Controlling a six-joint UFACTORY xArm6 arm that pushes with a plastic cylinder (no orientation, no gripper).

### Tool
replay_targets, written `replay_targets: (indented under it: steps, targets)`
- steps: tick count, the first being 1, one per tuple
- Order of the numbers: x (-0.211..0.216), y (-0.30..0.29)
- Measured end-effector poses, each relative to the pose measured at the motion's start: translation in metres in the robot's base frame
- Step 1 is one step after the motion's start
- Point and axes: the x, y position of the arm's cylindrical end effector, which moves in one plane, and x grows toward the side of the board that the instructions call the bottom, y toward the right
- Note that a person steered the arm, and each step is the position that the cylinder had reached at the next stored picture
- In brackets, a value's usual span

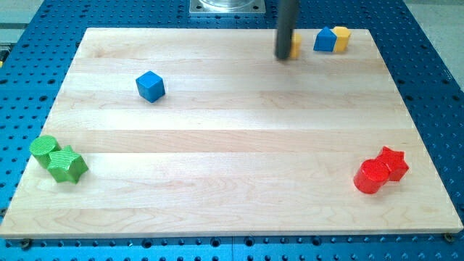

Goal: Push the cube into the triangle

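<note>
nearest, far down from tip at view's bottom right: red cylinder [372,177] touching red star [394,162]. view's bottom left, well away from tip: green cylinder [44,150] touching green star-like block [68,164].

mid-distance, well to view's left of tip and a little below: blue cube [150,85], alone on the wooden board [232,188], nothing touching it.

far edge: my tip [283,57] down on the board, a plain rod with no jaws to open or close, holding nothing. yellow block [295,45] just behind it, mostly hidden, shape not readable, contact uncertain. just to tip's right: blue house-shaped block [325,39] touching another yellow block [341,38].

triangle not surely identified; peaked blue block the likeliest candidate.

step in hand, judged: approach, cube not yet contacted. next move calls for travelling to the cube's near-left side, then pushing it rightward and up toward the far cluster, skirting the hidden yellow block.
</note>
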Motion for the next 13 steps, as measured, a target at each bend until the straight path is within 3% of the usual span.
replay_targets:
  steps: [2, 3, 4, 5, 6, 7, 8, 9, 10, 11, 12, 13]
  targets:
    - [0.037, -0.051]
    - [0.190, -0.095]
    - [0.203, -0.236]
    - [0.153, -0.305]
    - [0.110, -0.251]
    - [0.094, -0.229]
    - [0.087, -0.301]
    - [0.048, -0.262]
    - [0.056, -0.161]
    - [0.055, -0.235]
    - [0.097, -0.167]
    - [0.067, -0.078]
